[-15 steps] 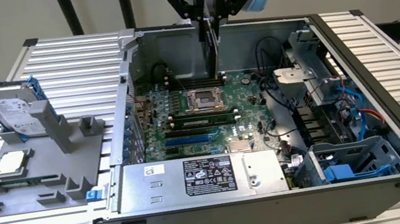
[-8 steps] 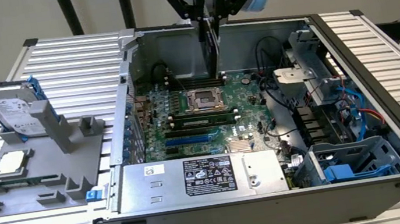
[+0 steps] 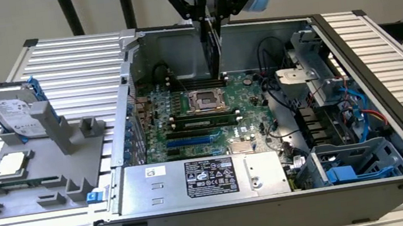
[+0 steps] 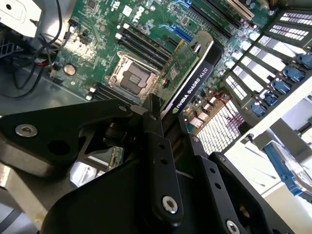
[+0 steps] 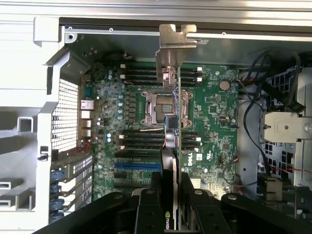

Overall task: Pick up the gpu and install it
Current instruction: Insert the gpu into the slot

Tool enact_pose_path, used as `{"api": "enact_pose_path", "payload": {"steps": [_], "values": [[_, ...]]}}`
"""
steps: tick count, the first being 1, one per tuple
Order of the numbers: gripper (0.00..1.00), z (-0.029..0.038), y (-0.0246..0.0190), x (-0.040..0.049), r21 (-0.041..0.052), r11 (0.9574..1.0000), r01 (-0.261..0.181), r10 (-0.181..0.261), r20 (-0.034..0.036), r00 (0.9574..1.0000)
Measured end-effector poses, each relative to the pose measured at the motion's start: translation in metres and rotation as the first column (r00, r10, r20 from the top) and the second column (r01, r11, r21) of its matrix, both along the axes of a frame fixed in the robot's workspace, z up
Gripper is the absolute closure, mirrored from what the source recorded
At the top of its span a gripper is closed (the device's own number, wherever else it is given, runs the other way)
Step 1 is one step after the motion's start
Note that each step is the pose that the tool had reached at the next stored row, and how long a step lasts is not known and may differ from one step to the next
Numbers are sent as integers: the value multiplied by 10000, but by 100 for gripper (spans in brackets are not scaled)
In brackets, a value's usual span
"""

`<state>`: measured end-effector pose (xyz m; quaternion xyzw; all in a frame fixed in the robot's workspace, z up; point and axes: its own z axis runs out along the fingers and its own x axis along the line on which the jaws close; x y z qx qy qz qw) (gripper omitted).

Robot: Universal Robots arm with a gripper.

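**Grip on gpu (image 3: 213, 52): card hangs over open case (image 3: 280, 220)**

Gripper (image 3: 208, 16) clenched on the gpu, one finger (image 4: 153, 126) flat against each face at one end of the card. Card held edge-down and upright in the exterior view, inside the case walls, above the motherboard (image 3: 188, 132) near the processor socket (image 3: 206, 101). It looks clear of the board, not seated.

First wrist view: card seen edge-on, silver bracket (image 5: 176, 41) at the end farthest from the claw. Second wrist view: black shroud on one face, green board on the other.

Handling, my judgement: light, thin, stiff, will not sag from an end grip. Fragile, though, with bare components, a fan and edge contacts. Best held on the flat faces near the upper edge, away from the fan and connector. Smooth shroud could slip if twisted, so any push should run straight along the card's plane.
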<state>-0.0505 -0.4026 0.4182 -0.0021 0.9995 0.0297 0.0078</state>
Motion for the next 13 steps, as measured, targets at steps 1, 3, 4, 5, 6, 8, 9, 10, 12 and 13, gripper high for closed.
{"api": "enact_pose_path", "payload": {"steps": [1, 3, 4, 5, 6, 8, 9, 10, 12, 13], "values": [[100, 0, 0, 0, 0, 10000, -7, 7, 0, 10000], [100, 0, 0, 0, 0, 10000, -15, 15, 0, 10000], [100, 0, 0, 0, 0, 10000, -20, 20, 0, 10000], [100, 0, 0, 0, 0, 10000, -23, 23, 0, 10000], [100, 0, 0, 0, 0, 10000, -34, 34, 0, 10000], [100, 0, 0, 0, -1, 9999, -115, 115, 0, 9999], [100, 0, 0, 0, -1, 9999, -171, 171, 0, 9999], [100, 0, 0, 0, 0, 9998, -220, 220, 0, 9998], [100, 0, 0, 0, 0, 9995, -328, 328, 1, 9995], [100, 0, 0, 0, 0, 9992, -393, 393, 1, 9992]]}}
